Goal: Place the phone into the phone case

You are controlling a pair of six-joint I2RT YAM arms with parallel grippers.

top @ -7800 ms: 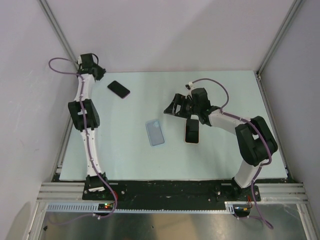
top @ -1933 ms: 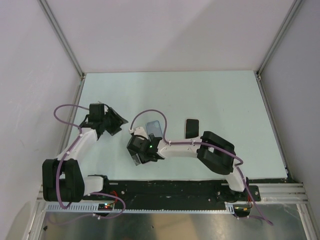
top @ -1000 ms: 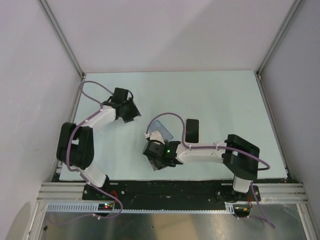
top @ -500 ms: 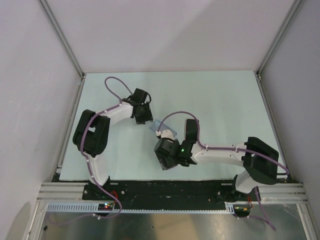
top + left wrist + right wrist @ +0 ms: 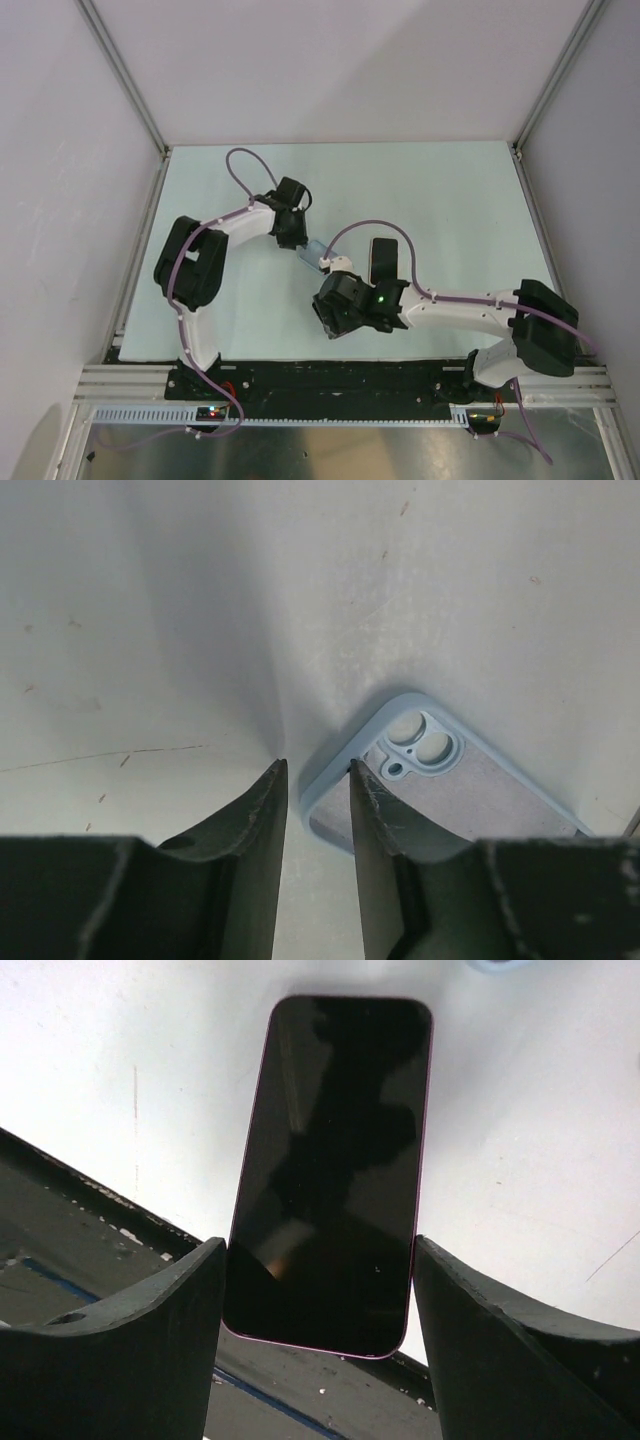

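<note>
The light blue phone case (image 5: 440,780) lies open side up on the pale table, camera cutout toward the far side. My left gripper (image 5: 312,765) stands over its corner, jaws narrow. One finger is inside the shell and the other just outside the rim, with a slim gap still showing. From above, the left gripper (image 5: 298,240) hides only a corner of the phone case (image 5: 313,250). My right gripper (image 5: 318,1245) is shut across the width of the phone (image 5: 335,1170), a black slab with a magenta edge. It hangs over the table's near edge, at the right gripper (image 5: 335,318) in the top view.
A second black slab (image 5: 383,258) lies flat on the table just right of the case. The dark front rail (image 5: 90,1220) runs under the held phone. The two arms are close together near the table's middle.
My left arm has swung right to the case and its jaws have opened slightly around the rim. The right gripper has shifted toward the table's near edge, still holding the phone.
</note>
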